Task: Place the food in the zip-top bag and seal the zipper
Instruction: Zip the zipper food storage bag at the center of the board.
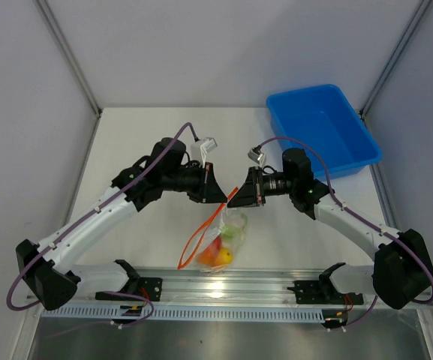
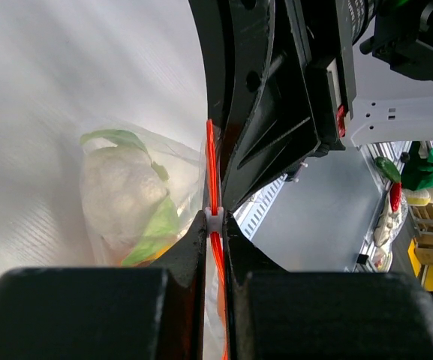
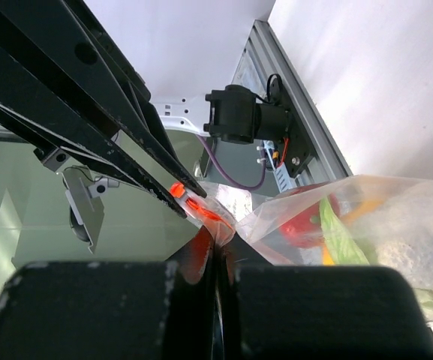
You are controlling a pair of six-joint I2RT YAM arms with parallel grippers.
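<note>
Your left gripper (image 2: 214, 221), nearest the lens, clamps its black fingers (image 2: 190, 251) on the thin orange zipper (image 2: 211, 172). Your right gripper (image 3: 218, 244) meets it almost tip to tip over the middle of the table (image 1: 141, 135), likewise pinched tight on the zipper at the mouth of the clear bag (image 1: 230, 234). The bag trails from both toward the table's near edge, holding the cauliflower (image 2: 122, 195), a red piece (image 3: 302, 225) and a yellow piece (image 1: 220, 257). A blue bin (image 1: 321, 127) sits at the far right corner.
</note>
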